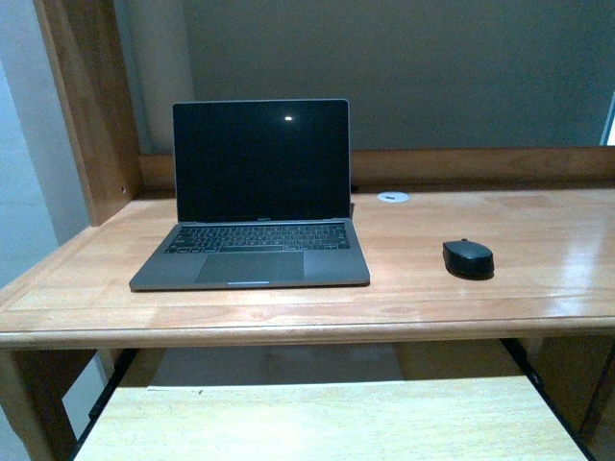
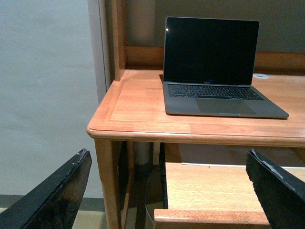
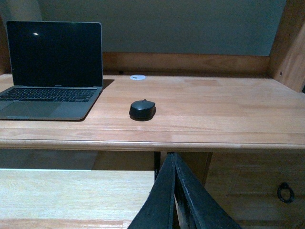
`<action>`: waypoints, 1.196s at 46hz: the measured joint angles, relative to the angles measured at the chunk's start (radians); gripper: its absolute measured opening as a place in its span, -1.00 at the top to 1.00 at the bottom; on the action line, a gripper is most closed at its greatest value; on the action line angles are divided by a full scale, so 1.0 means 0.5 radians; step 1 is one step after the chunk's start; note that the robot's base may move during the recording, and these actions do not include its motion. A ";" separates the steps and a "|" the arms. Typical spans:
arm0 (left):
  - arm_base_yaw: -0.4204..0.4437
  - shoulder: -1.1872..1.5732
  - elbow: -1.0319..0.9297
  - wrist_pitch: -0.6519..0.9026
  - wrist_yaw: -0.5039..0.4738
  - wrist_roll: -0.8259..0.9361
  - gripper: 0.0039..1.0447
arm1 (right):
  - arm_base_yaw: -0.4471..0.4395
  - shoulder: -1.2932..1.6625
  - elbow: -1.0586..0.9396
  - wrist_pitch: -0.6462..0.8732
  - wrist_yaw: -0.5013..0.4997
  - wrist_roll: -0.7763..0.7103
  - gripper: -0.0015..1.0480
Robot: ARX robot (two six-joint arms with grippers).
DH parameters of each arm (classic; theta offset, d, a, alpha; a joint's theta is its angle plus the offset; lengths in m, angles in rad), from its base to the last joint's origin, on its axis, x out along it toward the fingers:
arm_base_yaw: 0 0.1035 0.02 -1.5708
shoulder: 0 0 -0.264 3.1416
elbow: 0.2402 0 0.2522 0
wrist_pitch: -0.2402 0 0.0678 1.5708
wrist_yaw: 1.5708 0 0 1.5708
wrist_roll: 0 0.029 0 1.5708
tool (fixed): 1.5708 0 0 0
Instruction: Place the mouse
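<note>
Below desk edge, right hand closed, left hand spread wide

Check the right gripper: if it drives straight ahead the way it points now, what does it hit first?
Probably the desk's front edge. The right gripper is shut and sits below the desktop, aimed at that edge just right of the mouse. The mouse lies higher, on top. Depth is unclear, so treat this as likely.

A wooden desk stands against a grey-green wall. A pull-out shelf sits below it.
</note>
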 joint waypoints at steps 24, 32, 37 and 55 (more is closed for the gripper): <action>0.000 0.000 0.000 0.000 0.000 0.001 -0.88 | 0.000 -0.253 0.000 -0.251 0.000 0.000 0.96; 0.000 0.000 0.000 0.000 0.001 0.001 -0.88 | 0.000 -0.568 0.006 -0.562 -0.005 0.001 0.96; 0.000 0.000 0.000 -0.001 0.002 0.001 -0.88 | 0.000 -0.569 0.000 -0.616 0.001 -0.001 0.96; 0.000 0.000 0.000 0.000 0.000 0.001 -0.88 | 0.000 -0.569 0.000 -0.597 -0.001 -0.006 0.12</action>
